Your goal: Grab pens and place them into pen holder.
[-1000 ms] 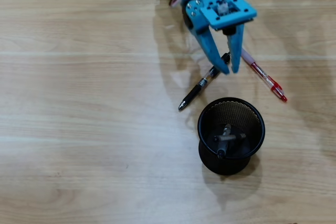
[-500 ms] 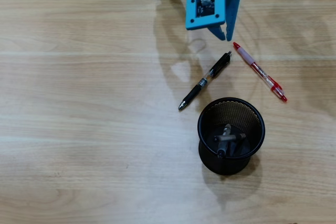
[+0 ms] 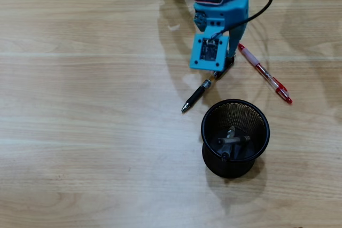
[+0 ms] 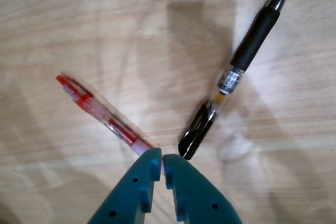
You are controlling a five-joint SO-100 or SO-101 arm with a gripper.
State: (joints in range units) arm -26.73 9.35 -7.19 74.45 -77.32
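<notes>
On a pale wood-grain surface (image 3: pixel 80 132), the nearly closed, empty pincer (image 4: pixel 160 165) hovers between the black pen (image 4: pixel 247 51) and red pen (image 4: pixel 100 114), near the pen holder (image 3: pixel 235 137), which seemingly contains two pens.

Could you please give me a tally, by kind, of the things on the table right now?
Pens on the table: 2, the black pen and the red pen
Pens in the holder: 2
Pen holder: 1
Total: 5
</notes>
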